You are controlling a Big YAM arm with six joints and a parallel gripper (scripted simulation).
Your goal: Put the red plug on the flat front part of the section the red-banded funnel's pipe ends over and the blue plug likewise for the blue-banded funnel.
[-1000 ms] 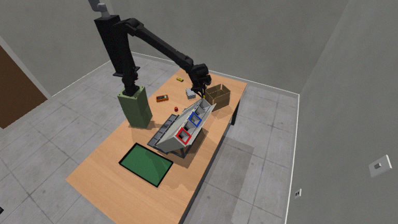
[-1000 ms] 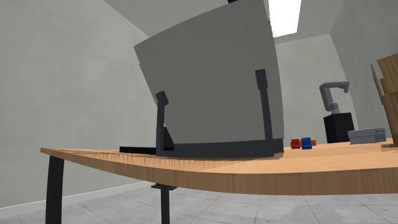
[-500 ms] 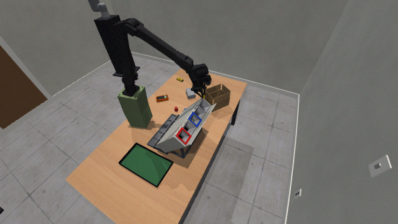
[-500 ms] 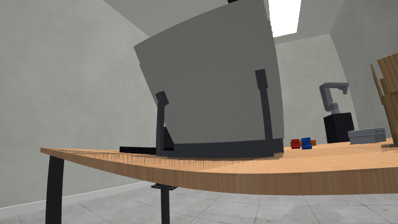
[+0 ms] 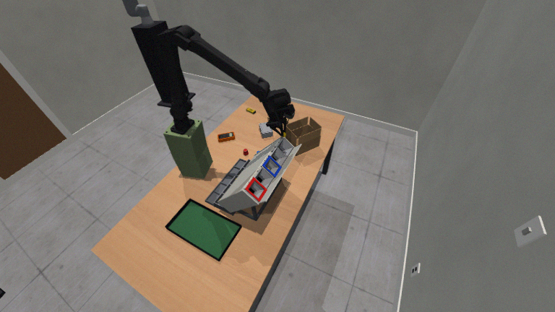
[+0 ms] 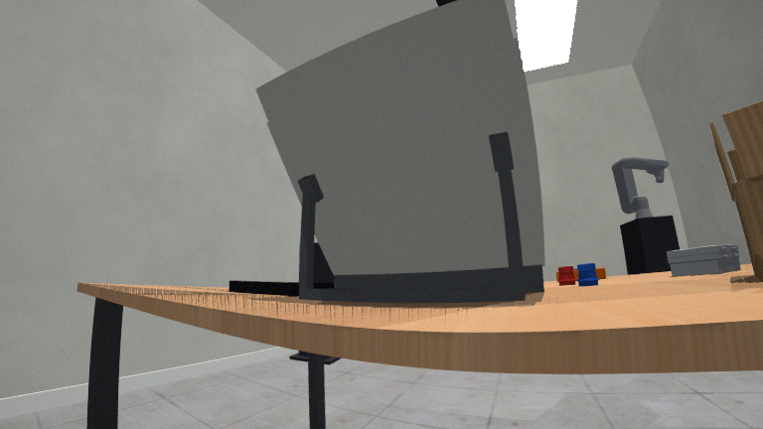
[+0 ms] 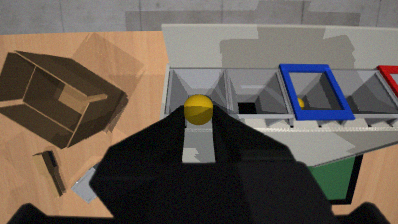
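My gripper [image 5: 284, 132] [image 7: 198, 111] is shut on a yellow marble [image 7: 198, 109]. It holds the marble above the unbanded end funnel [image 7: 197, 80] nearest the cardboard box. The blue-banded funnel [image 5: 268, 172] [image 7: 305, 68] has a yellow marble [image 7: 300, 103] inside. The red-banded funnel [image 5: 252, 195] [image 7: 389, 70] is at the other end of the row. The red plug [image 5: 245, 152] [image 6: 565, 275] and the blue plug [image 5: 258, 152] [image 6: 586, 274] stand on the table beside the apparatus. The sectioned base [image 5: 228, 180] lies below the cover; its sections are partly hidden.
An open cardboard box [image 5: 306, 141] [image 7: 105, 80] stands beside the end funnel. A grey case [image 5: 265, 131] [image 6: 703, 260], an orange device [image 5: 226, 136] and a small yellow item [image 5: 251, 110] lie on the table. A green tray [image 5: 203, 229] lies beyond the red-banded end.
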